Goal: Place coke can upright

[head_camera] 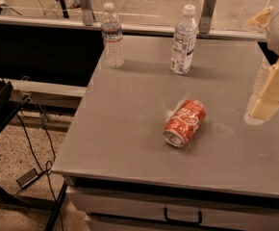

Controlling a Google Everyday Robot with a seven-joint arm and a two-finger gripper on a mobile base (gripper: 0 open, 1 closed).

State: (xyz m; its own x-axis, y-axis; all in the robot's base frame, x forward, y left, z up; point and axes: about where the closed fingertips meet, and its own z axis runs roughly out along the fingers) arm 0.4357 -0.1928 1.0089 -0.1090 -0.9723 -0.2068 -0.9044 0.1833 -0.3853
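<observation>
On grey table, coke can lies on its side, middle of frame, bit to right. Red-orange, white curly letters, shiny silver end points lower left. Two water bottles stand near top. My pincer hangs at right edge, away from can. It is wide apart.

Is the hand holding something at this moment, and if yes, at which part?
Nothing is held. The hand hangs over the right edge of the table, apart from the coke can, which lies on its side near the middle.
</observation>
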